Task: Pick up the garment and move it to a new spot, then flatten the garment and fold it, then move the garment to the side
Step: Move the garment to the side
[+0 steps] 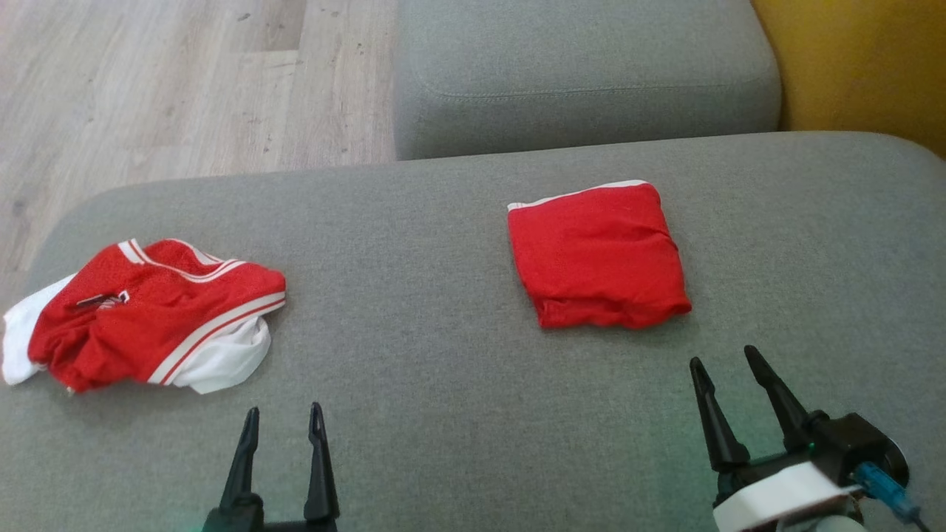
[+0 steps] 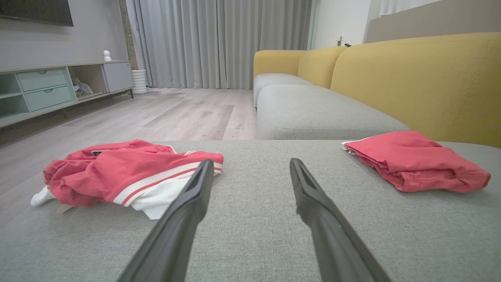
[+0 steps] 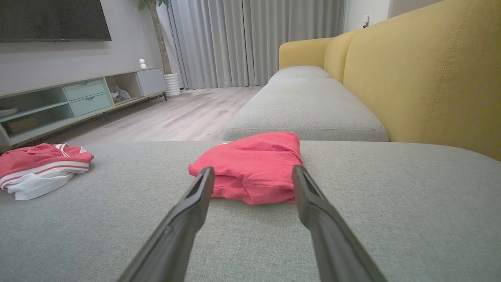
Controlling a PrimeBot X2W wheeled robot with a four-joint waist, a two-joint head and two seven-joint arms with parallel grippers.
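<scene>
Two hands stand wide and empty: left hand (image 1: 284, 408), right hand (image 1: 723, 355). The crumpled garment (image 1: 148, 318) lies on the cushion (image 1: 414, 258), far-left of the nearer left hand, long axis left-right. The folded garment (image 1: 599, 255) lies beyond the right hand.

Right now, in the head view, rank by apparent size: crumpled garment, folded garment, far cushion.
1. far cushion, though farthest from the camera
2. crumpled garment
3. folded garment, only somewhat smaller than the crumpled one
</scene>
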